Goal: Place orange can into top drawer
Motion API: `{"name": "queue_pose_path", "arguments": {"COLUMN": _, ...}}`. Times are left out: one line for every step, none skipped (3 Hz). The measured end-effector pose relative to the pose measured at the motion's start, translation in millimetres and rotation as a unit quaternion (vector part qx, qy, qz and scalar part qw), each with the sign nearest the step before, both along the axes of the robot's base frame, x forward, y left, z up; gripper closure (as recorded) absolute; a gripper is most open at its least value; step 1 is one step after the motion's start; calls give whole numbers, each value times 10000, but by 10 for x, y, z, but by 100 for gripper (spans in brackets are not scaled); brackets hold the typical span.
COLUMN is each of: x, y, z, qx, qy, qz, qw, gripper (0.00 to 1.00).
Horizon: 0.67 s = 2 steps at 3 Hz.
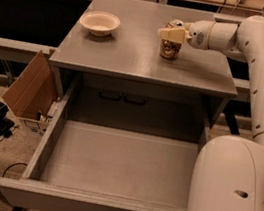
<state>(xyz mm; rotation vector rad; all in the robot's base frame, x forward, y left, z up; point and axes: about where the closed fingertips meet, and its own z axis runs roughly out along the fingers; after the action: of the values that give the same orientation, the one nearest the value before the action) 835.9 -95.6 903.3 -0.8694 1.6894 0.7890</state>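
The orange can (170, 48) stands upright on the grey cabinet top (131, 51), right of the middle. My gripper (171, 32) reaches in from the right and is closed around the can's upper part, with one cream finger (169, 33) across its front. The can's silver top shows just behind the finger. The top drawer (116, 163) is pulled wide open below the cabinet top, nearer to the camera. Its flat grey bottom is bare, and its front panel (89, 206) is closest to the camera.
A cream bowl (100, 22) sits on the cabinet top at the left. A brown cardboard box (30, 84) leans on the floor left of the drawer. My white arm (246, 148) fills the right side beside the drawer. Tables stand behind the cabinet.
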Motion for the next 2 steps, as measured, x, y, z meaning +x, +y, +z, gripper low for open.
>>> {"name": "queue_pose_path", "arguments": {"x": 0, "y": 0, "z": 0, "qx": 0, "qy": 0, "qz": 0, "qw": 10000, "gripper": 100}}
{"name": "queue_pose_path", "arguments": {"x": -341, "y": 139, "z": 312, "qx": -181, "qy": -139, "qz": 365, "qw": 9991, "gripper": 100}}
